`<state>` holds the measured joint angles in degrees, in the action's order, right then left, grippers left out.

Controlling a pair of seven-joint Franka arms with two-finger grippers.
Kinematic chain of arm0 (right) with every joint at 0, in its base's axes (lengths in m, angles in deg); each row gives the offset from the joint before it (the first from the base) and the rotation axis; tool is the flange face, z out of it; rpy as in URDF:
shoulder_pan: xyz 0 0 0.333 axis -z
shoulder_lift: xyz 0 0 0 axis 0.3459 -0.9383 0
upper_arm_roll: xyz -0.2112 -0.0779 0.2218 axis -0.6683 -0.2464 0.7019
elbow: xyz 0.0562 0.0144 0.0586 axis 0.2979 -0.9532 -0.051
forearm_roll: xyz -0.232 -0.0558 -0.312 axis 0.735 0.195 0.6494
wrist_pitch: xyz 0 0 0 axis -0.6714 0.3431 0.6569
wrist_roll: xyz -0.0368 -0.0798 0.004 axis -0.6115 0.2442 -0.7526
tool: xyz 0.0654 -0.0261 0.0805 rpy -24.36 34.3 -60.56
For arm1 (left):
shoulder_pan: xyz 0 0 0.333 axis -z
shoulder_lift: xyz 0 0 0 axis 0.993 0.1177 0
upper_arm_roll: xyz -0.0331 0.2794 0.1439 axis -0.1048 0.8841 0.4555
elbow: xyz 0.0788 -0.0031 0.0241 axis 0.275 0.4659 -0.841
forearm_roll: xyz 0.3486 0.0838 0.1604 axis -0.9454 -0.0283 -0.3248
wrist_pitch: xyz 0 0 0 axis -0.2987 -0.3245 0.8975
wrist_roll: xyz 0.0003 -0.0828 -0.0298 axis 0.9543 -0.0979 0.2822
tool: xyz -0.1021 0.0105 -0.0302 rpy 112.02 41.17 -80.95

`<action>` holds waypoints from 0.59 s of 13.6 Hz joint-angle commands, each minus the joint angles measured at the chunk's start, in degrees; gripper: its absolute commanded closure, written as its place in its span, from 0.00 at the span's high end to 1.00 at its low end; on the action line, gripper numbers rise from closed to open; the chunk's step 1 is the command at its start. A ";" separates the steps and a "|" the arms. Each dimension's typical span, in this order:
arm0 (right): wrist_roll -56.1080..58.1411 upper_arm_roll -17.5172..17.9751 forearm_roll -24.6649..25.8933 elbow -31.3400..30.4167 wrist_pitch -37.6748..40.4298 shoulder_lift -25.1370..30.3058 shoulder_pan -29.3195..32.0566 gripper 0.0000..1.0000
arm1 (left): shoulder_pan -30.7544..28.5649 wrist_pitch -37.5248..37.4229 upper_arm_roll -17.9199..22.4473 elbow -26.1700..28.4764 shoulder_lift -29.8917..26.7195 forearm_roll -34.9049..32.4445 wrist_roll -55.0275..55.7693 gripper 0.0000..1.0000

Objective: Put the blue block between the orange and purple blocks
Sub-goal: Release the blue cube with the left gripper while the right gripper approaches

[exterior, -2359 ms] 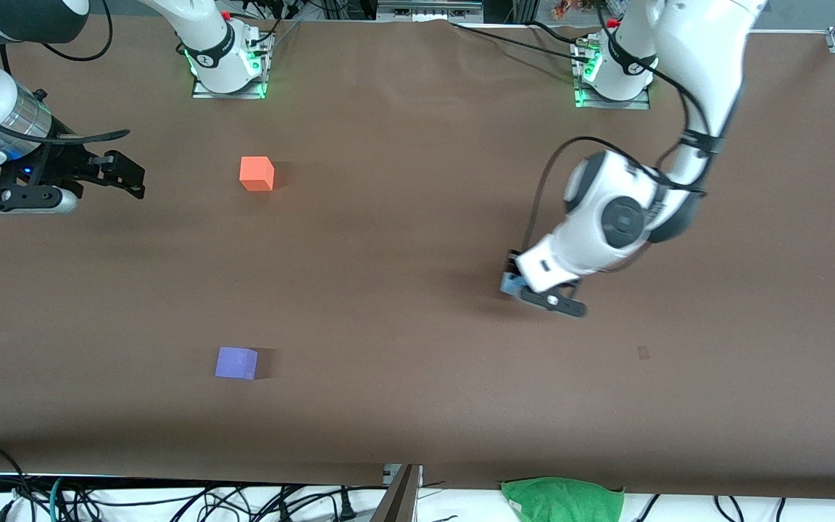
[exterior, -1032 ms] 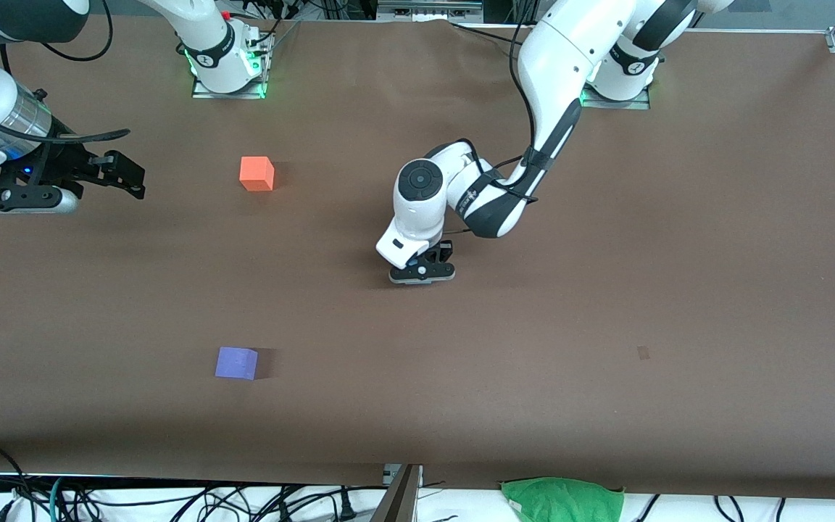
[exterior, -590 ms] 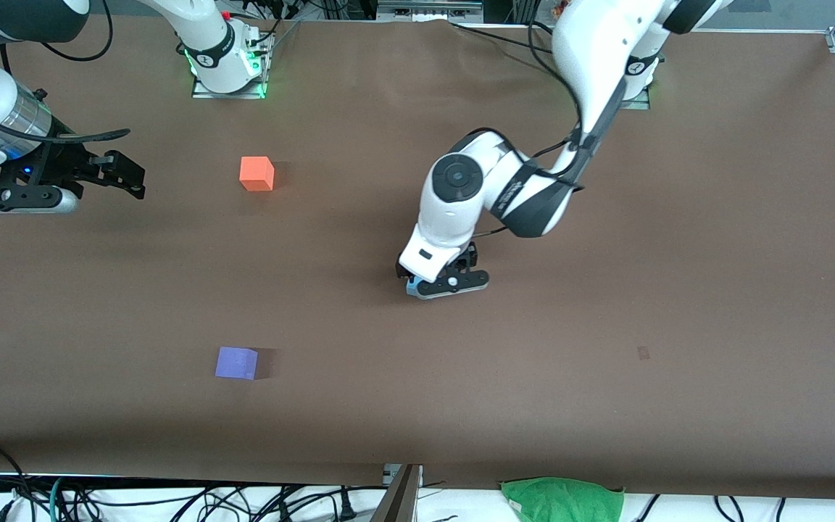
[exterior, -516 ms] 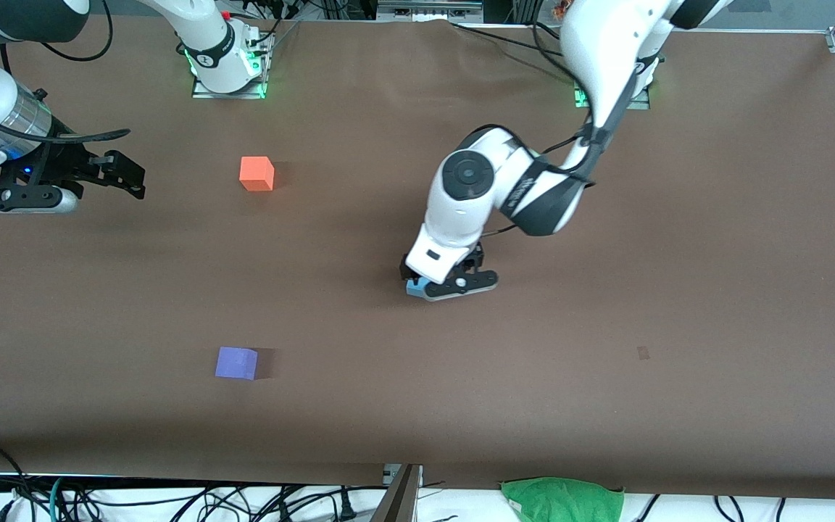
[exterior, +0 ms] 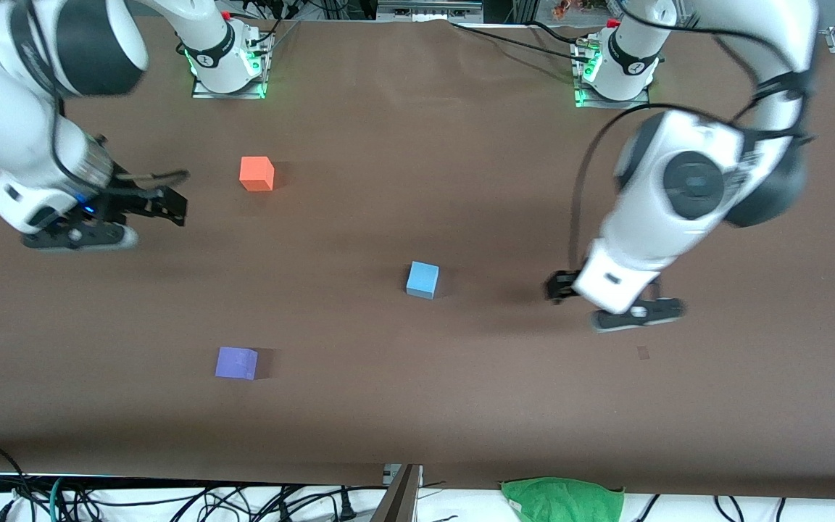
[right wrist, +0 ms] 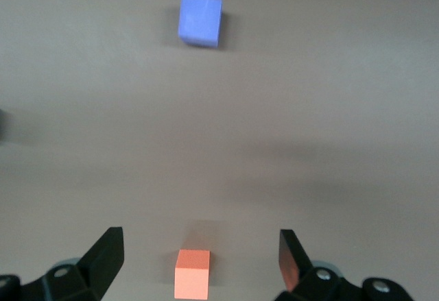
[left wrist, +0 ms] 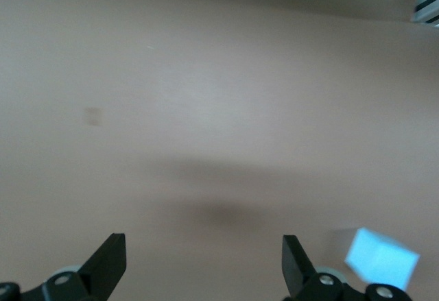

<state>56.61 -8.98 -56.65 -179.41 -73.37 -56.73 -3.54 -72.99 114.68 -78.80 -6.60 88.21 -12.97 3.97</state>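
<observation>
Three cubes lie apart on the brown table: the blue block [exterior: 422, 280] sits mid-frame, short of the gap between orange block [exterior: 256, 173] and purple block [exterior: 236, 362], presumably staged for the right gripper [exterior: 171, 205], jaws spread like the left gripper's [exterior: 609, 301].

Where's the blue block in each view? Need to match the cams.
Front view: blue block sits alone on the brown table, mid-table.
Left wrist view: blue block shows at the picture's lower corner, just outside the open left gripper.
Right wrist view: not in it; only the orange block and purple block show.
Shared landmark: orange block, in the front and right wrist views.
</observation>
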 commanded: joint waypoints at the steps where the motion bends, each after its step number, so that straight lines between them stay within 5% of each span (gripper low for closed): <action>1: 0.24 -0.28 -1.10 1.21 -0.56 -6.00 -1.89 1.00 | -4.78 -3.82 -0.58 5.21 -6.39 0.88 -6.73 1.00; 3: -0.02 2.60 -3.80 1.65 -6.76 -10.45 -2.85 1.00 | -8.56 -6.55 -0.67 6.96 -10.43 0.88 -9.62 1.00; 5: -2.29 6.12 -12.05 3.92 -14.34 -15.99 -3.03 1.00 | -11.99 -10.58 -0.58 7.68 -13.69 0.88 -16.02 1.00; 8: -19.13 10.00 -16.13 13.92 -17.34 -25.83 -5.82 1.00 | -16.48 -15.52 -0.67 7.41 -16.95 1.40 -24.90 1.00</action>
<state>45.74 -0.39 -71.27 -174.57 -90.45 -75.64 -7.49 -87.01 100.75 -78.79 -1.68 74.67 -12.92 -15.28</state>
